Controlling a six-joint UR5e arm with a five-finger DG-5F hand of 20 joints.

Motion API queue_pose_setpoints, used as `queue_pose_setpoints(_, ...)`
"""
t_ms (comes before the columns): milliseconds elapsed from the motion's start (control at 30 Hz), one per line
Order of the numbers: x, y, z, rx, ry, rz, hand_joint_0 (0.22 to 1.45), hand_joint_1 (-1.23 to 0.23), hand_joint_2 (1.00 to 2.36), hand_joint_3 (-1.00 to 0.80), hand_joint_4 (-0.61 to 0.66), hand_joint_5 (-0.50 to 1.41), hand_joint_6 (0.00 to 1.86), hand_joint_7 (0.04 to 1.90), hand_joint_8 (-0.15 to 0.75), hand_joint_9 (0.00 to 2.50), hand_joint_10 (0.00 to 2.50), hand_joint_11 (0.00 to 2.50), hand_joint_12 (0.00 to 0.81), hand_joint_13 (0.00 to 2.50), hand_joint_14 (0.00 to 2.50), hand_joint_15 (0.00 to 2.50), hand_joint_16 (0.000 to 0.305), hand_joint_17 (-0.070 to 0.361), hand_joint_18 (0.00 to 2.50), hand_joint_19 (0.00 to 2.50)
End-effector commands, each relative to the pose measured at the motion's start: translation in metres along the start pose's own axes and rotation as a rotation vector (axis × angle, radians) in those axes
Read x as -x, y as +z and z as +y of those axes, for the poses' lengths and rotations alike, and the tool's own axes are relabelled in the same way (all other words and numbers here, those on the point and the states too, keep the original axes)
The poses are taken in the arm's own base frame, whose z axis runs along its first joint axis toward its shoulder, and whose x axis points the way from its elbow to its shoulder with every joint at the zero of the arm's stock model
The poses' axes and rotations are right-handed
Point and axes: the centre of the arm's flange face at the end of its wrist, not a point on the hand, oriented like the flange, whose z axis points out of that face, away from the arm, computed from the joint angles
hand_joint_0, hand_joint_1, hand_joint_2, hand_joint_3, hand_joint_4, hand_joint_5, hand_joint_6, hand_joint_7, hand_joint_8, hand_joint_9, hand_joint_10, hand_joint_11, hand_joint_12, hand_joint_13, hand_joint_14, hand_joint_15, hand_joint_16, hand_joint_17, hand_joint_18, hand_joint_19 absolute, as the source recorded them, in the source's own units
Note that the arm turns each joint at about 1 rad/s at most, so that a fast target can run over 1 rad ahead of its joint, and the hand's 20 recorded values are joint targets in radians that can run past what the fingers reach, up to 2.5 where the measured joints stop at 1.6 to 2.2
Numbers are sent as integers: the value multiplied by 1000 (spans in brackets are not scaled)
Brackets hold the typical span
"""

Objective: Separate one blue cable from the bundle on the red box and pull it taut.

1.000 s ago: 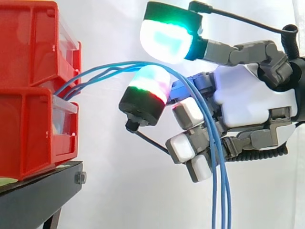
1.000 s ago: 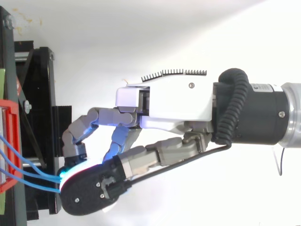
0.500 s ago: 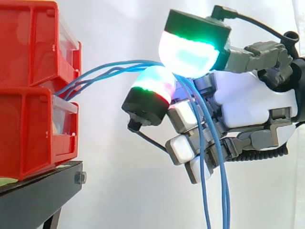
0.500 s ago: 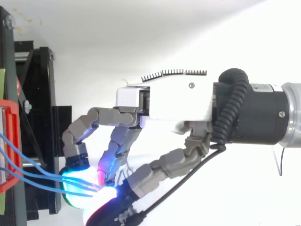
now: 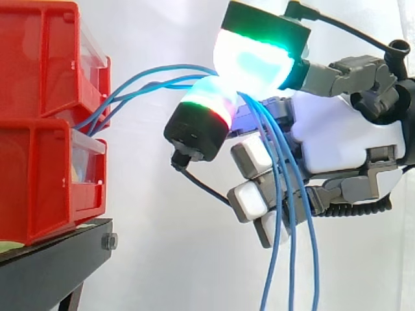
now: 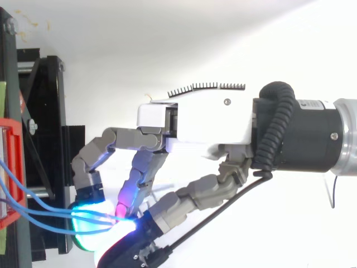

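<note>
In front of the white curtain (image 5: pixel 149 246): we see the hand (image 5: pixel 337 129) level with the red bins, just beside them and not touching them.
Red bins: we count two, the upper red bin (image 5: pixel 39 58) stacked on the lower red bin (image 5: pixel 39 181), both on the black stand (image 5: pixel 52 265).
Blue cables (image 5: pixel 292 194): they come out where the upper bin sits on the lower one, rise in an arc to the hand, then bend over and hang down in front of the palm.
Cable count: we count three strands hanging below the hand in the side view. In the top view three strands run from the bin's edge to the glowing pads.
Fingers: two glowing pads (image 5: pixel 256 61) are pressed together, one from above and one from below, with the blue cables nipped between them. We cannot tell how many strands are actually in the pinch. The other fingers are curled in behind the hanging strands.
Tautness: the strands between bins and pads curve and are not straight.
Writing: a small mark on the black wrist collar (image 6: pixel 304 102) in the top view is too small for us to read.
</note>
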Motion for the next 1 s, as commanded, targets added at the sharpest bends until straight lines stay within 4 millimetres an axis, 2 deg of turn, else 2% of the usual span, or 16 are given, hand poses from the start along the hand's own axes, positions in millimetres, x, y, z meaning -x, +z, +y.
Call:
queue_pose_setpoints(0,-1,0,0,-1,0,2,580,-390,1002,-471,120,-86,841,1150,365,1198,12,412,382,1067,13,390,49,110,921,546)
queue_pose_setpoints(167,-1,0,0,-1,0,2,577,-432,1005,-432,118,-93,831,1162,364,1190,14,414,390,1069,14,405,49,111,921,556)
queue_pose_setpoints(200,-1,0,0,-1,0,2,542,-429,1002,-455,114,-95,829,1157,369,1188,12,413,400,1074,12,398,51,116,923,549)
queue_pose_setpoints(333,-1,0,0,-1,0,2,469,-373,1000,-500,125,-94,828,1130,397,1197,12,405,427,1094,13,381,58,130,972,521)
queue_pose_setpoints(500,0,0,0,-2,0,2,485,-319,1000,-500,117,-95,826,1107,392,1189,11,401,421,1082,11,387,56,126,954,529)
queue_pose_setpoints(600,-1,0,-2,-4,-1,2,535,-397,1000,-500,116,-98,826,1092,378,1177,12,398,403,1063,12,392,53,118,918,547)
queue_pose_setpoints(633,-1,0,0,-1,0,2,572,-483,1004,-440,122,-98,824,1084,367,1177,12,414,396,1057,12,400,50,114,905,559)
queue_pose_setpoints(700,-1,0,0,1,0,2,588,-522,1008,-389,123,-96,814,1095,366,1175,13,421,396,1053,12,399,50,112,900,552)
queue_pose_setpoints(867,0,0,0,-1,0,-1,597,-622,1012,-304,133,-87,790,1067,377,1169,12,419,406,1055,11,387,51,114,905,528)
queue_pose_setpoints(967,0,0,0,-1,0,-2,592,-683,1012,-272,129,-81,752,1125,378,1151,12,421,409,1033,13,378,52,116,901,511)
